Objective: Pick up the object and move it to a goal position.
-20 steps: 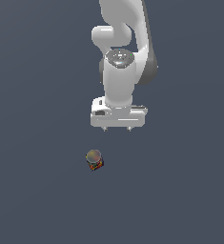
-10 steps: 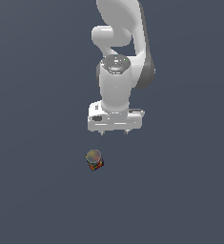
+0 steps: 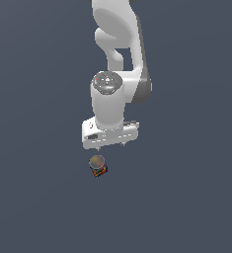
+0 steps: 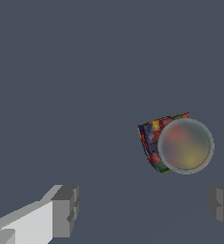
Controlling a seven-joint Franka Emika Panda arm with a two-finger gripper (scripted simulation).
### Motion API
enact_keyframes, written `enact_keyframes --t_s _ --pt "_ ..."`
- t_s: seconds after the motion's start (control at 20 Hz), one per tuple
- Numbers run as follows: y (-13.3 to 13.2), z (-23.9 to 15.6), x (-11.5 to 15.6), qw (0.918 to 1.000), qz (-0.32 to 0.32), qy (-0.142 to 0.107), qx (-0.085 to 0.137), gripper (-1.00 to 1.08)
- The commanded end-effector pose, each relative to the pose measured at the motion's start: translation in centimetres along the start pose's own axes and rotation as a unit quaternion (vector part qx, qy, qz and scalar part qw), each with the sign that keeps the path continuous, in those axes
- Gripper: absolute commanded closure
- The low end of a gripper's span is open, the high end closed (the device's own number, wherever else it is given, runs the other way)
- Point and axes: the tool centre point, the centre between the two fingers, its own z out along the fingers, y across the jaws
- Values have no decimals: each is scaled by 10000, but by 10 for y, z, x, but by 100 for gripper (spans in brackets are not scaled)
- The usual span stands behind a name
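The object (image 3: 97, 165) is a small block patterned with red, yellow, green and blue squares, with a dull grey-brown round top. It lies on the dark grey floor just below the gripper in the exterior view. In the wrist view the object (image 4: 178, 143) shows ahead of the fingers, nearer one fingertip. My white gripper (image 3: 110, 145) hangs above it and a little toward the exterior view's right. It is open and empty, its grey fingertips (image 4: 66, 209) wide apart.
A flat dark grey floor (image 3: 33, 197) fills both views. The white arm (image 3: 118, 44) rises above the gripper. No other objects show.
The gripper has moved toward the exterior view's left and lower in the picture, closer to the object. The object has not moved.
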Motion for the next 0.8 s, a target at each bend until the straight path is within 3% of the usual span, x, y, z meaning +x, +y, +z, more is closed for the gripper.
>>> enact_keyframes --t_s 0.0,0.75 --pt "12 8 5 9996 -267 -19 0 -92" --pt "62 44 18 9910 -1339 -82 28 -92"
